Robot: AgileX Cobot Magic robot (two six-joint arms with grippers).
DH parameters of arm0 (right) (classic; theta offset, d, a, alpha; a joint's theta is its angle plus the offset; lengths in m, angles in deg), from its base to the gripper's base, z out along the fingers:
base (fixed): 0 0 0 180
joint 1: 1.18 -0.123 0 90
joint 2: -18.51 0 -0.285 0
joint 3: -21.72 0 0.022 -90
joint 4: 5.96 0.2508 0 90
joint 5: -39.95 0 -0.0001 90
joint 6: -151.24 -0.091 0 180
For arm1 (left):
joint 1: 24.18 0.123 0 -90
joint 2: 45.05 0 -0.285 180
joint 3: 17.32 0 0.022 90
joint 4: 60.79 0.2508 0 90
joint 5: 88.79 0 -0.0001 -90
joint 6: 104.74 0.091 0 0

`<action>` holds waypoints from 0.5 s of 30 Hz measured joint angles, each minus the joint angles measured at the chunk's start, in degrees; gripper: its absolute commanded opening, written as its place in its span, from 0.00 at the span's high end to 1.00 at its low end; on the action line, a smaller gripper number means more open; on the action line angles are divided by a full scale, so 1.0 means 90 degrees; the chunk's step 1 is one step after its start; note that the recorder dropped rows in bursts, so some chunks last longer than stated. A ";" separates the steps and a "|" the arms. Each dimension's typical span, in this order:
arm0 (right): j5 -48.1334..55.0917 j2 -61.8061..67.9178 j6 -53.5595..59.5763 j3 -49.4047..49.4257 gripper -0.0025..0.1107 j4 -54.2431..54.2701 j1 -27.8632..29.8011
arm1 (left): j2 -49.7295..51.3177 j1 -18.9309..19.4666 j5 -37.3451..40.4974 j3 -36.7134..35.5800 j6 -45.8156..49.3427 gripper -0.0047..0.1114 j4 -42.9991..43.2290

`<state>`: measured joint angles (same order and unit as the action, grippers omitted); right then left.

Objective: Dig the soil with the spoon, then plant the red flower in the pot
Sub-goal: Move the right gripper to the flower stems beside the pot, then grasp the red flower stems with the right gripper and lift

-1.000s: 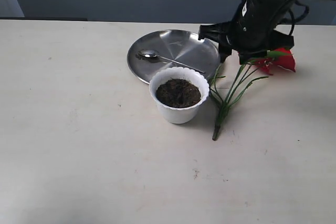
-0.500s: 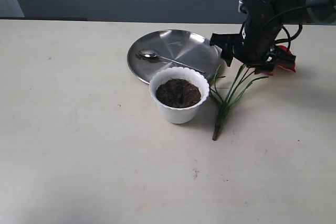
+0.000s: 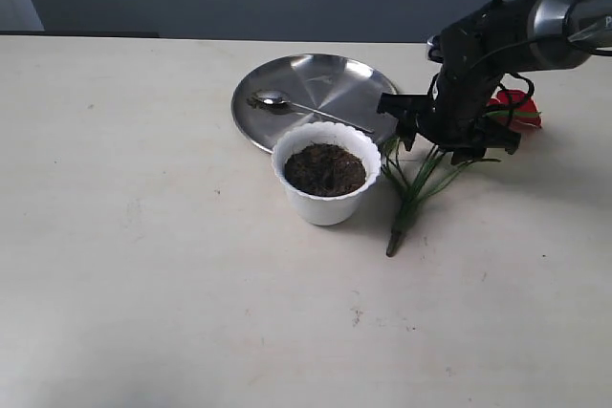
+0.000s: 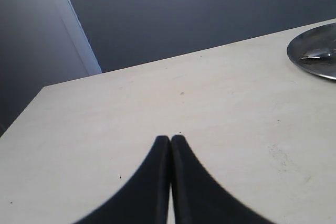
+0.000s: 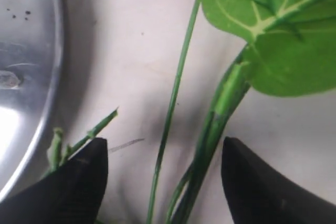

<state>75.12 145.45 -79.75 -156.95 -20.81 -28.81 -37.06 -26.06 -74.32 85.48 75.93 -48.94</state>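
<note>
The white pot stands mid-table, filled with dark soil. Behind it the silver spoon lies on the round steel plate. The red flower lies on the table right of the pot, its green stems running toward the front. My right gripper is low over those stems and open; in the right wrist view the gripper has thick stems and a thin one between its fingers, with the broad leaf beyond. My left gripper is shut on nothing above bare table.
The steel plate's rim lies close beside one right finger. The plate's edge also shows in the left wrist view. A dark wall runs behind the table's far edge.
The right arm has come down and slightly toward the back, from high over the stems to low over them. Pot, spoon and flower have not moved.
</note>
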 measured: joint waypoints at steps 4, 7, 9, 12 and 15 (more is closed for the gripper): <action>-0.0122 0.0178 -0.0027 0.0000 0.46 -0.0116 0.0000 | 0.0000 0.0000 0.0000 0.0000 0.0000 0.96 0.0000; -0.0145 0.0261 -0.0113 0.0000 0.55 -0.0323 0.0000 | 0.0000 0.0000 0.0000 0.0000 0.0000 0.96 0.0000; -0.0145 0.0290 -0.0139 0.0000 0.65 -0.0469 0.0000 | 0.0000 0.0000 0.0000 0.0000 0.0000 0.96 0.0000; -0.0175 0.0336 -0.0154 0.0000 0.78 -0.0622 0.0000 | 0.0000 0.0000 0.0000 0.0000 0.0000 0.96 0.0000; -0.0250 0.0388 -0.0164 0.0000 0.87 -0.0672 0.0000 | 0.0000 0.0000 0.0000 0.0000 0.0000 0.96 0.0000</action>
<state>72.87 148.94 -81.23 -156.95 -26.85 -28.81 -37.06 -26.06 -74.32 85.48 75.93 -48.94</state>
